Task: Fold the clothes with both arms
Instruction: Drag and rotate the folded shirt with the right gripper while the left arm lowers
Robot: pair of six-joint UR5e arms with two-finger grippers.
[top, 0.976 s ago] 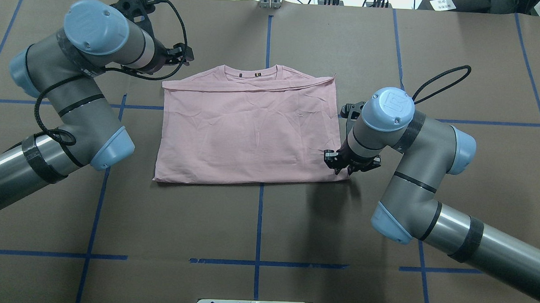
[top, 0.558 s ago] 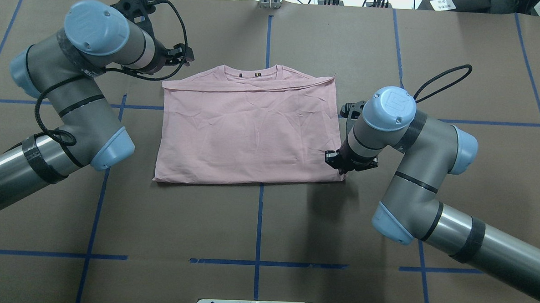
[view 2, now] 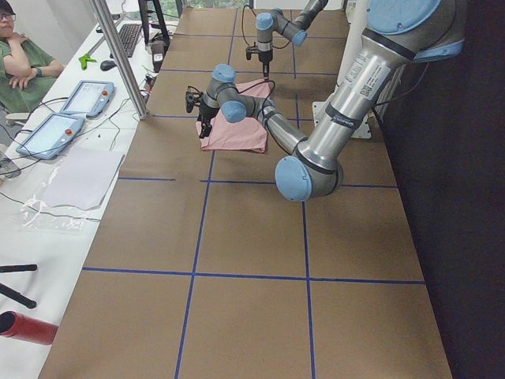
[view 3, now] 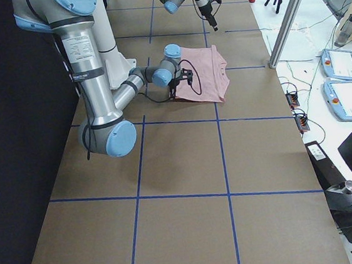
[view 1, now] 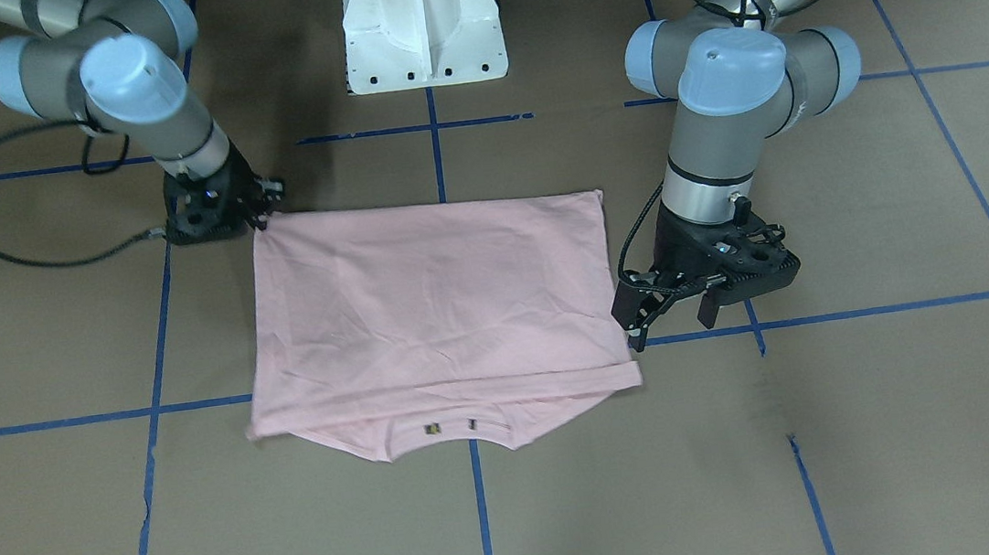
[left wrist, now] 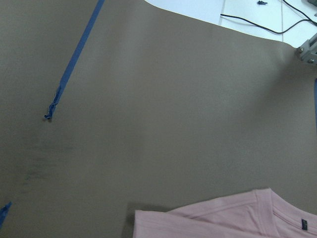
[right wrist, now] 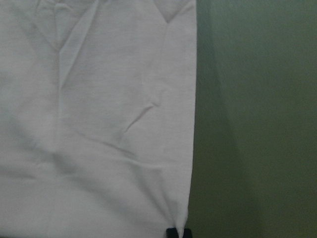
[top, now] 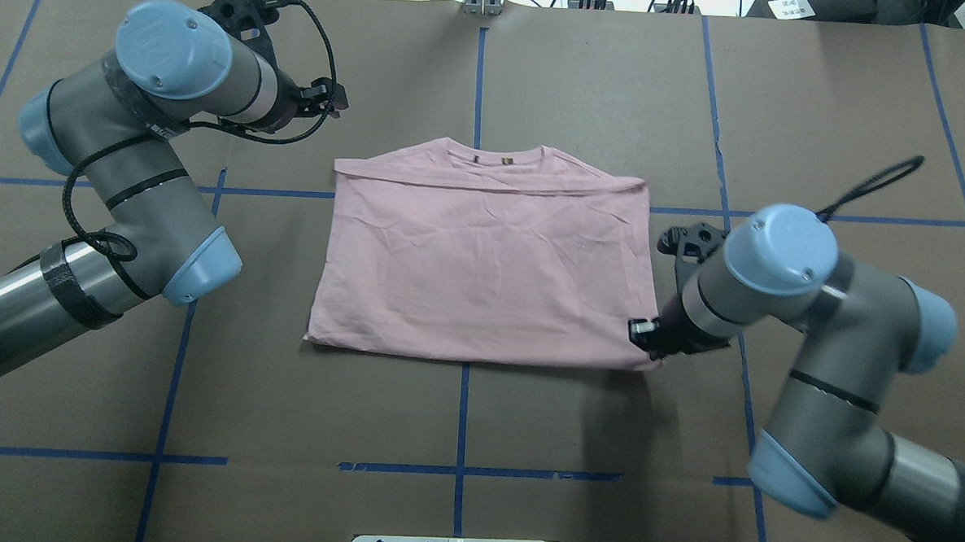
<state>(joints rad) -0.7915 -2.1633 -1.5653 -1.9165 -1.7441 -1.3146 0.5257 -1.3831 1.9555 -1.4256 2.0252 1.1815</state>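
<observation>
Pink T-shirt [top: 483, 263] lay flat on the brown table [top: 475, 434], folded to a rough rectangle. Plain side was up, no print visible. Collar [top: 500, 154] poked out along the edge farthest from the robot, under a folded-over band. Blue tape lines [top: 461, 417] ran beneath it.

Right gripper [view 1: 258, 218] was down at table level on the shirt's robot-side corner, on the robot's right. Its jaws were closed tight. In the right wrist view the corner tip of the fabric ended right between the dark fingertips [right wrist: 171, 232], so it was pinching that corner. Rest of the shirt stayed flat on the table, not lifted.

Left gripper [view 1: 669, 322] sat by the opposite side, near the collar-end corner. Its fingers [view 1: 633, 329] were spread wide, nothing between them. In the front view it was just beside the shirt edge, and the overhead showed it apart from the cloth. The left wrist view showed only bare table and the shirt's corner at the bottom.
</observation>
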